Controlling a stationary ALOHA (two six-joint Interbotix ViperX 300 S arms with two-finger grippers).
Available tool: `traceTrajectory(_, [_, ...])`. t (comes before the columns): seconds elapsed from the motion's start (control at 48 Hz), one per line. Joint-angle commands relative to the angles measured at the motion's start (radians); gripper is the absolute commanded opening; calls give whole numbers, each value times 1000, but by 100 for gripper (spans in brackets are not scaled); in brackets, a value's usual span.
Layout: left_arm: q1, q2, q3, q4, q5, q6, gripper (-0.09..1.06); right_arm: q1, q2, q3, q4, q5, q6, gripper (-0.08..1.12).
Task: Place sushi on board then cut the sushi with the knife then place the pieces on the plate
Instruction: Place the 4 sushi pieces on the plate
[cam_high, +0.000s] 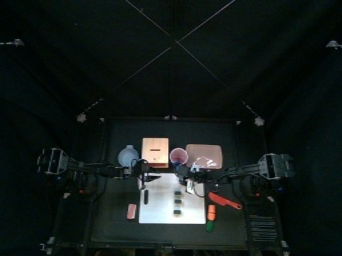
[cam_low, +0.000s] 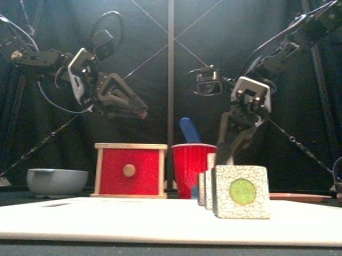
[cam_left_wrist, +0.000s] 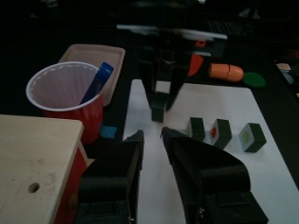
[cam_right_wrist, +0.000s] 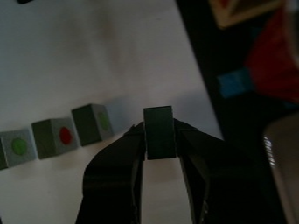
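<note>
Three dark green sushi pieces (cam_left_wrist: 221, 131) stand in a row on the white board (cam_left_wrist: 268, 175), with red or green centres in the right wrist view (cam_right_wrist: 55, 136). My right gripper (cam_right_wrist: 158, 144) is shut on a fourth sushi piece (cam_right_wrist: 158, 131) and holds it just over the board near the red cup; the left wrist view shows that piece (cam_left_wrist: 158, 112) hanging from the jaws. My left gripper (cam_left_wrist: 152, 144) hovers open and empty by the wooden box. A red knife (cam_high: 225, 201) lies right of the board. The pink tray (cam_high: 203, 155) lies behind it.
The red cup (cam_left_wrist: 65, 92) holds a blue knife (cam_left_wrist: 103, 79) beside the wooden box (cam_low: 131, 170). A blue-grey bowl (cam_low: 56, 180) sits at the back left. An orange toy (cam_high: 213, 214) lies right of the board and a pink toy (cam_high: 131, 210) left of it.
</note>
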Motion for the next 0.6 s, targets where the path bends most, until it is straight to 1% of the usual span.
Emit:
traceTrajectory(0.021, [-2, -8, -11, 0, -6, 2, 67, -44, -110, 15, 0, 81, 0, 56])
traceTrajectory(0.188, [0, -8, -11, -2, -6, 2, 67, -117, -175, 57, 3, 140, 2, 56])
traceTrajectory(0.312, [5, -8, -12, -2, -6, 2, 67, -204, -175, 58, 2, 138, 2, 56])
traceTrajectory(0.458, [5, -6, -14, -2, -6, 0, 67, -305, -126, 52, 2, 112, 2, 56])
traceTrajectory(0.604, [6, -5, -12, -2, -6, 0, 67, -359, -64, 44, -2, 67, -2, 56])
